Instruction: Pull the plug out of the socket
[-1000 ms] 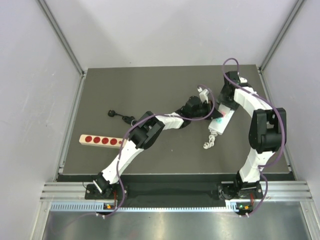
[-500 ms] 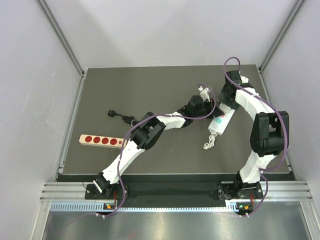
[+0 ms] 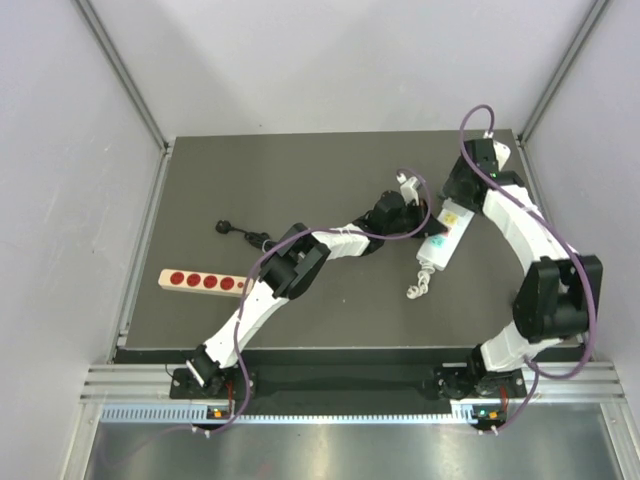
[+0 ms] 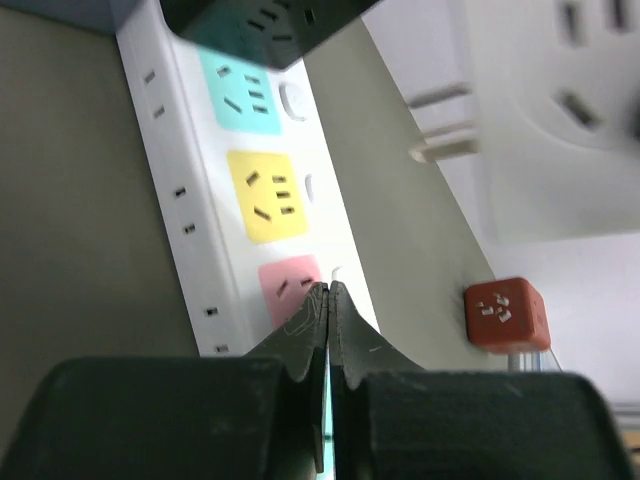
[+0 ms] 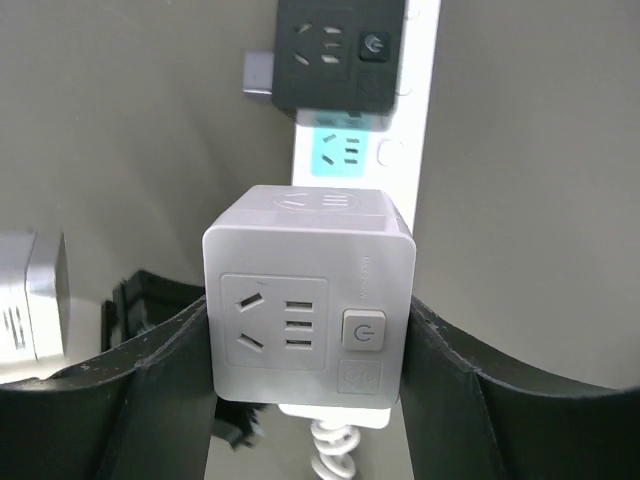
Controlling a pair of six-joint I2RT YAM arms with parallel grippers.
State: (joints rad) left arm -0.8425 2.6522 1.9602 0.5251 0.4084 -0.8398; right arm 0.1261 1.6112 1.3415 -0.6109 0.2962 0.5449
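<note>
The socket, a long white power strip (image 3: pixel 438 248) with cyan, yellow and pink faces, lies at the table's right centre. It also shows in the left wrist view (image 4: pixel 190 190) and the right wrist view (image 5: pixel 418 110). My right gripper (image 5: pixel 308 325) is shut on the plug, a white cube adapter (image 5: pixel 310 300), and holds it above the strip. In the left wrist view the cube (image 4: pixel 560 110) hangs in the air with its prongs bare. My left gripper (image 4: pixel 328 290) is shut, with its tips on the strip by the pink face. In the top view the left gripper (image 3: pixel 425 222) is beside the strip and the right gripper (image 3: pixel 458 190) is over its far end.
A black cube adapter (image 5: pixel 335 50) sits on the strip's far end. A small red block (image 4: pixel 505 313) lies beside the strip. The strip's coiled white cord (image 3: pixel 417 285) trails toward me. A beige strip with red spots (image 3: pixel 202 281) and a black plug with cable (image 3: pixel 240 232) lie at the left.
My right arm has moved up with the white cube in its grip, uncovering the strip's yellow face. The left gripper has stayed on the strip.
</note>
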